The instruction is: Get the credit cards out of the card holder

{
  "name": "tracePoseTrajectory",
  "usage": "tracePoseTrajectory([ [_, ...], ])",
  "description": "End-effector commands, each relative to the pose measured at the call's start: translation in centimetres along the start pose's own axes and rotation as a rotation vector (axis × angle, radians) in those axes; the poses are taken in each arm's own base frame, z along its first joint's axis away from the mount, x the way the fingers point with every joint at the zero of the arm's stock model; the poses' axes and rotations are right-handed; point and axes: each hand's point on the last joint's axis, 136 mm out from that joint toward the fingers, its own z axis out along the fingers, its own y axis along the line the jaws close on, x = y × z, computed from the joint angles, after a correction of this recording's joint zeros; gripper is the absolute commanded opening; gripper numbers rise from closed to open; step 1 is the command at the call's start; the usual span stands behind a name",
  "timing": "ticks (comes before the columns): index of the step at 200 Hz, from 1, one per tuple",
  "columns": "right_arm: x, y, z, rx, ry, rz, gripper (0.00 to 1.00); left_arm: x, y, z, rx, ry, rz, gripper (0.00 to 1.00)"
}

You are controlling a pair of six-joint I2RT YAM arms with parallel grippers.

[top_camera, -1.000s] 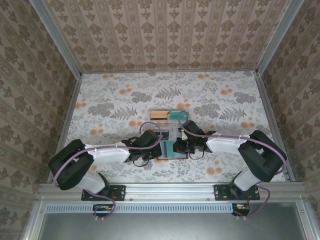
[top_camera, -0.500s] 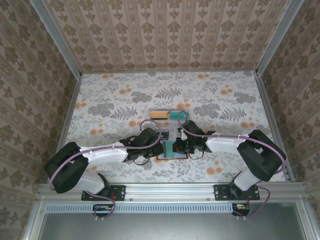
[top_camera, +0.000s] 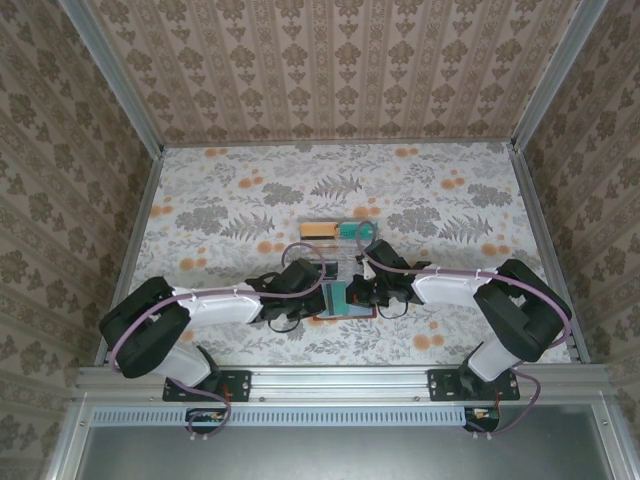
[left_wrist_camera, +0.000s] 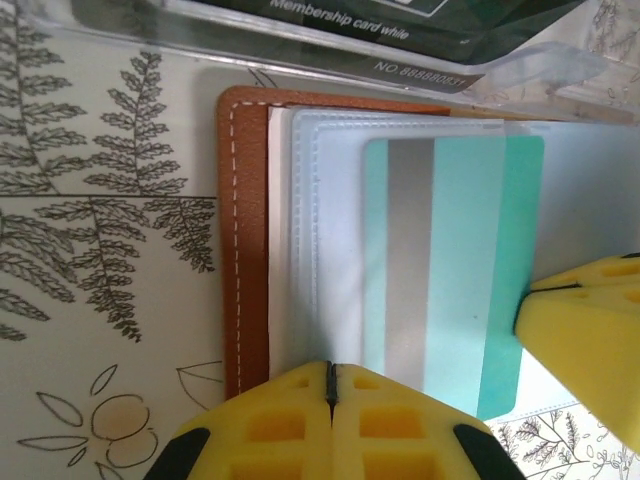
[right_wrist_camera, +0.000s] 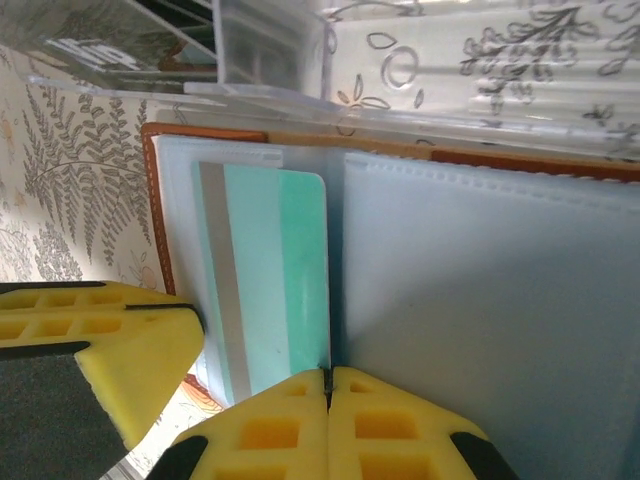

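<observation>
Two tools crowd the near end of one teal card (left_wrist_camera: 465, 270). Farthest left, the card holder (left_wrist_camera: 245, 250) lies open on the surface (left_wrist_camera: 100, 200), brown rim outermost and pale pockets inside. Next comes the left tool (left_wrist_camera: 330, 425), its fingers pressed together with nothing visible between them and its tips over the holder's near edge, by the card's near-left corner. The card lies flat on the left pocket leaf, mostly exposed. Its long axis runs away from the arms toward the clear tray (left_wrist_camera: 300, 60), where a dark card (left_wrist_camera: 420, 20) sits. At its near-right corner the right tool (right_wrist_camera: 328, 425) is likewise closed, tips by the fold. The fingers hide whether the card's near end is tucked in. Both tools look equally near. My judgement is that the card must be drawn lengthwise.
</observation>
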Motion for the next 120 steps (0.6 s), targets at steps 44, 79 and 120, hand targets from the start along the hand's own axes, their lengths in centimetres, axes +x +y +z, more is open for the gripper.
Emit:
tracePoseTrajectory([
  [44,0.4,-1.0,-0.4,0.004,0.013,0.005,0.14,0.6,1.8,0.3,-0.108,0.025,-0.002,0.0],
  [79,0.2,-0.7,0.2,-0.026,0.015,0.023,0.21,0.7,1.3,0.7,-0.104,0.035,0.011,0.0],
  [120,0.3,-0.9,0.9,-0.034,0.023,0.031,0.21,0.8,1.1,0.8,-0.097,0.039,0.01,0.0],
])
